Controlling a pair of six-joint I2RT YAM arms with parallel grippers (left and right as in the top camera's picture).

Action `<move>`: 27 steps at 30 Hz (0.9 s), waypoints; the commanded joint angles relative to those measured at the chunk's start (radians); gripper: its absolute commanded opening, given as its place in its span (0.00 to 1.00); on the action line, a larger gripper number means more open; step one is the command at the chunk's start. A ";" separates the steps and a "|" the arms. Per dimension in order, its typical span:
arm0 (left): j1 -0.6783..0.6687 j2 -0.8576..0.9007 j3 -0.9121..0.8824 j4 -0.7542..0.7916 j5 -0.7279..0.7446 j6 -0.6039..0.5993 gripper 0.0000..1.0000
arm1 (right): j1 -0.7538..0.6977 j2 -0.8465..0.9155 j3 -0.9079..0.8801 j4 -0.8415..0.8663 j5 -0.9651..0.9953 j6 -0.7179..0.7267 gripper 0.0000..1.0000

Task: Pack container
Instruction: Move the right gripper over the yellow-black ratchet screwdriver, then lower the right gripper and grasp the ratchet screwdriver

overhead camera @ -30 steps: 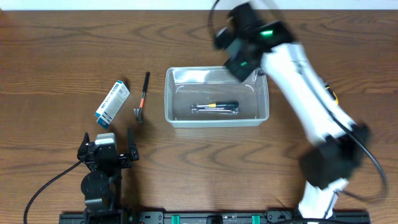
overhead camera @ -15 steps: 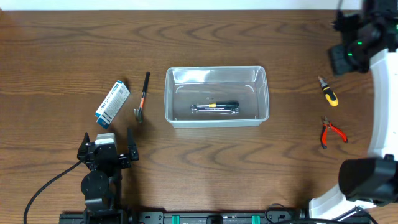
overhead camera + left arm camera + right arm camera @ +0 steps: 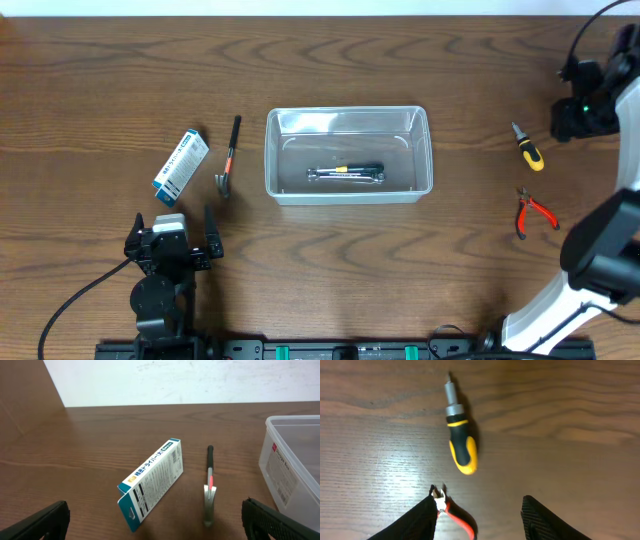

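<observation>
Hovering at the worktop's [image 3: 100, 80] right edge with the right end effector [image 3: 477, 527] spread and empty — yellow-handled screwdriver [image 3: 460, 435] just ahead, long axis running away from the fingers [image 3: 407, 522], pliers [image 3: 454, 514] closer in — and facing a carry leftward to the container [image 3: 347, 109], mid-worktop, well apart, left end effector [image 3: 160, 527] parked spread.

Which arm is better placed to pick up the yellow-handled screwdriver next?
Right. The right tool hangs open close to the screwdriver, both on the right of the container. The left tool sits on the other side of the container, near the hammer.
</observation>
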 commanded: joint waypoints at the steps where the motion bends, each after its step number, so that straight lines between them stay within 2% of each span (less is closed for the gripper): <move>1: -0.004 -0.006 -0.027 -0.009 0.003 0.010 0.98 | 0.003 0.071 -0.009 0.002 -0.035 -0.052 0.55; 12: -0.004 -0.006 -0.027 -0.009 0.003 0.010 0.98 | 0.008 0.241 -0.009 0.044 -0.050 -0.078 0.54; 27: -0.004 -0.006 -0.027 -0.009 0.003 0.010 0.98 | 0.039 0.332 -0.009 0.082 -0.050 -0.077 0.53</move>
